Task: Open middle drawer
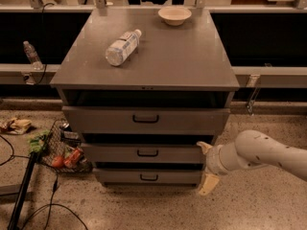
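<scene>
The grey cabinet has three drawers, each with a small black bar handle. The middle drawer (pixel 110 154) has its handle (pixel 147 153) at centre, and its front stands out a little less than the top drawer (pixel 96 120) and a little more than the bottom drawer (pixel 120 177). My gripper (pixel 205 166) is at the right end of the middle drawer front, right of the handle. Its fingers are spread open, one fingertip (pixel 202 147) at the drawer's top right corner and one low by the bottom drawer. It holds nothing.
A plastic bottle (pixel 123 47) lies on the cabinet top (pixel 182 61), and a white bowl (pixel 174 15) stands at its back. A wire basket (pixel 62 150) with snack items, cables and a black pole lie on the floor at the left. A rail runs behind.
</scene>
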`<action>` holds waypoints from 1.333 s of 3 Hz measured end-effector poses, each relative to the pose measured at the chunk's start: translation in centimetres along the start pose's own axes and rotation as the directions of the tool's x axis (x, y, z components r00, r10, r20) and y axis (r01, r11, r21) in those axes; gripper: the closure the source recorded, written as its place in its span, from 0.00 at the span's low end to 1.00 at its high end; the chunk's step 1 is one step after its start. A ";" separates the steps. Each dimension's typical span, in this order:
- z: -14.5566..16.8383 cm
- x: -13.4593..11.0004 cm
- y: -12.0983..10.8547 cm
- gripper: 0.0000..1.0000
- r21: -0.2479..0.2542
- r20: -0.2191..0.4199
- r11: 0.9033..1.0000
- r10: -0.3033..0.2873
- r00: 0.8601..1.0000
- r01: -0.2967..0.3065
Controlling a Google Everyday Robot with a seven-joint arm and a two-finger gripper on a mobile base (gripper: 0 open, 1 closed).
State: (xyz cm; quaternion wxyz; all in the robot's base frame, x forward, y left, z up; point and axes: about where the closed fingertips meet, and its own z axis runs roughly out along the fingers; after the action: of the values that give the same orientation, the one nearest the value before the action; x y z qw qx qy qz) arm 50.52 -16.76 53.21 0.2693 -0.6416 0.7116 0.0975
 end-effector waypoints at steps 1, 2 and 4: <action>2.7 1.7 -0.3 0.00 -0.007 -0.010 1.000 -0.005 1.000 0.005; 4.6 4.2 -1.9 0.00 0.020 -0.053 1.000 -0.007 0.999 0.008; 7.9 6.6 -4.6 0.00 0.043 -0.070 0.999 -0.002 0.998 0.005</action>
State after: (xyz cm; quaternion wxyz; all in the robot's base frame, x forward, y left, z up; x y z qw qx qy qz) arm 56.76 -19.31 44.21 0.2581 -0.6401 0.7213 0.0590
